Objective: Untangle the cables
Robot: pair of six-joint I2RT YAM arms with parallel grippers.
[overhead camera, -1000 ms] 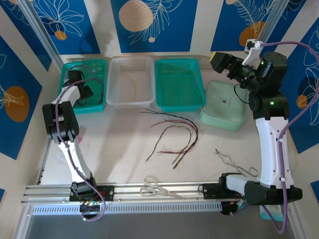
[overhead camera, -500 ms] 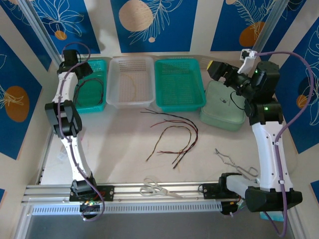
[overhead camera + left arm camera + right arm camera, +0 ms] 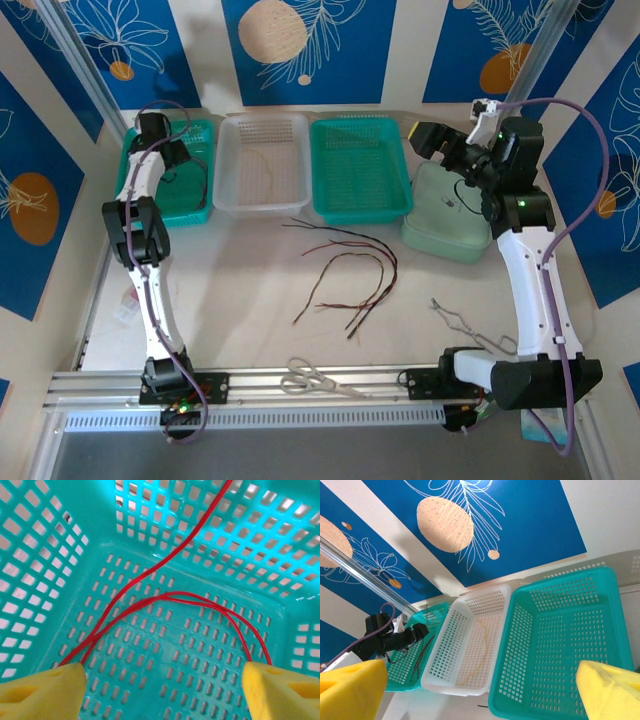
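A loose bunch of red, black and tan cables (image 3: 345,262) lies on the table in front of the baskets. A red cable (image 3: 165,597) loops across the floor of the left teal basket (image 3: 50,570). My left gripper (image 3: 162,690) hovers open over that basket (image 3: 195,215); its yellow fingertips (image 3: 40,690) stand wide apart and hold nothing. A thin yellow cable (image 3: 482,650) lies in the white basket (image 3: 445,680). My right gripper (image 3: 425,138) is raised at the back right, open and empty, and looks down on the baskets.
An empty teal basket (image 3: 360,215) stands right of the white basket (image 3: 262,210). A pale green lidded box (image 3: 450,215) sits under the right arm. Scissors (image 3: 315,378) and metal tongs (image 3: 470,325) lie near the front edge.
My left gripper rose out of the left basket toward its back edge, then came down a little. My right gripper swung slightly left. The cables on the table have not moved.
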